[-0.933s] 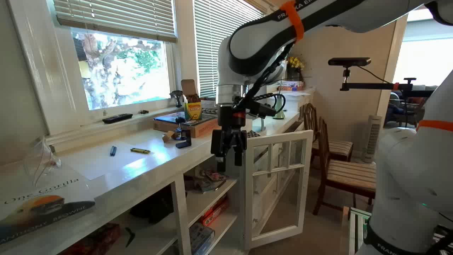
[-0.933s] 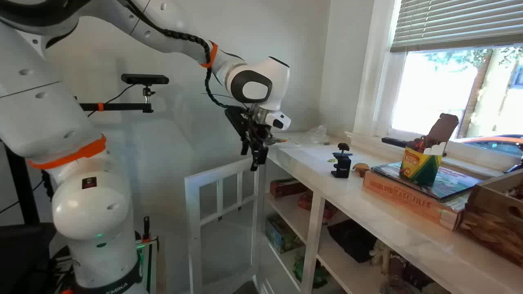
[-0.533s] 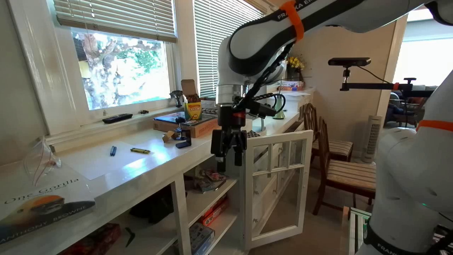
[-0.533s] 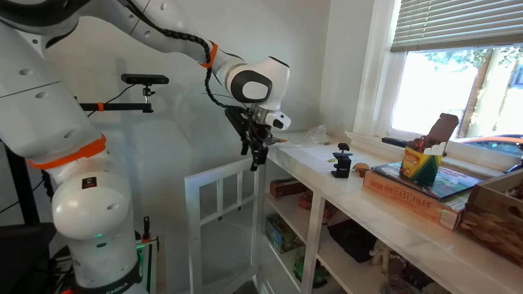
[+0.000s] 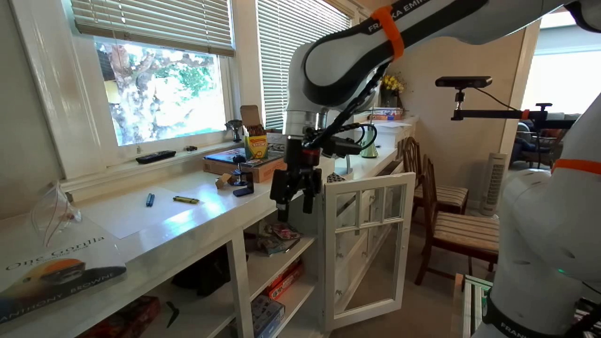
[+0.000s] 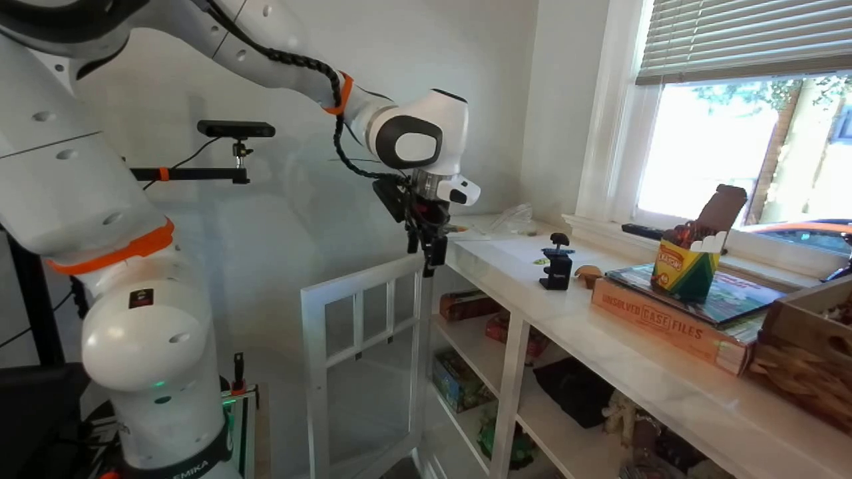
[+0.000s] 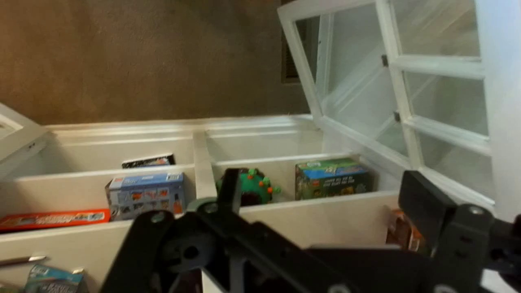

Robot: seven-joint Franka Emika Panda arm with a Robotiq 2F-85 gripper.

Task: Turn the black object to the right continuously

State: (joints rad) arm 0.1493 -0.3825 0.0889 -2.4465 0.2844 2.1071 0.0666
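Turning judged not yet started: the black clamp [image 6: 556, 273] stands on the counter [image 6: 574, 314], untouched, while the gripper [image 5: 295, 211], spread and empty, hangs well apart; reaching, grasping and rightward turning remain.

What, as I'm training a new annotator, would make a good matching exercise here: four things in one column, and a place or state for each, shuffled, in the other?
Things:
1. gripper
2. black clamp
3. remote control
4. crayon box

Places and states:
A. on the window sill
B. on top of the flat stack
C. directly on the white counter
D. open, holding nothing

Pairs: 1-D; 2-C; 3-A; 4-B
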